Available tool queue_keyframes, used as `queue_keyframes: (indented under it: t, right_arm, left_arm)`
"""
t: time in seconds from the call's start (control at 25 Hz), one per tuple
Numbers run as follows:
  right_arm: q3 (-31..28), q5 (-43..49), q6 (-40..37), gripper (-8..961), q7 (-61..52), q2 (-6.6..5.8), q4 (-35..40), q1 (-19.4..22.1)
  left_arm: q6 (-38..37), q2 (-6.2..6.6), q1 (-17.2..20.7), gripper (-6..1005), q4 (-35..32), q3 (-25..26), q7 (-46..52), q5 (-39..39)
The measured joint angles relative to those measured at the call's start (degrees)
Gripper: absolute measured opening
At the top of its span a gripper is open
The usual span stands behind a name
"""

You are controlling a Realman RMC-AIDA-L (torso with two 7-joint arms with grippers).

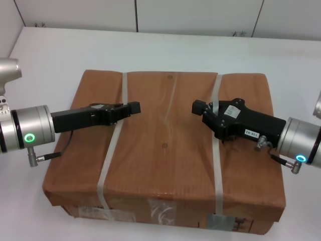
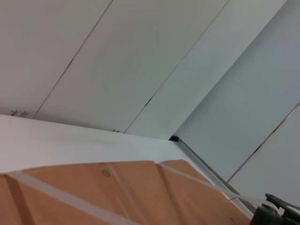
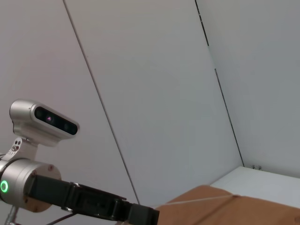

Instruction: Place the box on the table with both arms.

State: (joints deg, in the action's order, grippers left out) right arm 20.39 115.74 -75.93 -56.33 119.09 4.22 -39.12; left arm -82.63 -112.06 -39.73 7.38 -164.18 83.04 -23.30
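Observation:
The brown cardboard box [image 1: 165, 150] lies flat on the white table [image 1: 50, 55], bound by two whitish straps, with tape and labels on its near side. My left gripper [image 1: 134, 107] reaches in over the left half of the box top, shut on the left strap. My right gripper [image 1: 198, 107] reaches in over the right half. The two tips point at each other with a gap between them. I cannot tell whether either touches the top. The box also shows in the left wrist view [image 2: 117, 197] and the right wrist view [image 3: 234, 211], where the left gripper [image 3: 150, 216] appears.
White wall panels [image 1: 195, 15] stand along the table's far edge. Bare tabletop lies beyond the box and to its left. The box's near side is close to the bottom of the head view. The right gripper's tip [image 2: 276, 213] shows in the left wrist view.

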Motion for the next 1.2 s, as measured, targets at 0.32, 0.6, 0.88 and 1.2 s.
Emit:
queue_keyframes:
  t: [0.32, 0.6, 0.88, 1.2]
  right_arm:
    - [0.0, 0.0, 0.0, 34, 0.1, 0.00, 0.0, -0.1]
    - [0.0, 0.0, 0.5, 41, 0.1, 0.01, -0.1, -0.2]
    - [1.2, 0.2, 8.6, 48, 0.2, 0.01, -3.3, -2.4]
    - [1.3, 1.4, 18.6, 55, 0.2, 0.00, -7.3, -5.5]
  left_arm:
    - [0.0, 0.00, 0.0, 84, 0.0, 0.0, -0.1, 0.0]
    - [0.7, -0.01, 0.0, 83, 0.0, 0.0, -0.2, 0.0]
    - [7.4, -0.84, -0.1, 83, -0.1, 0.0, -1.6, 0.7]
    - [16.4, -2.60, -1.0, 82, -0.5, 0.0, -3.4, 3.2]
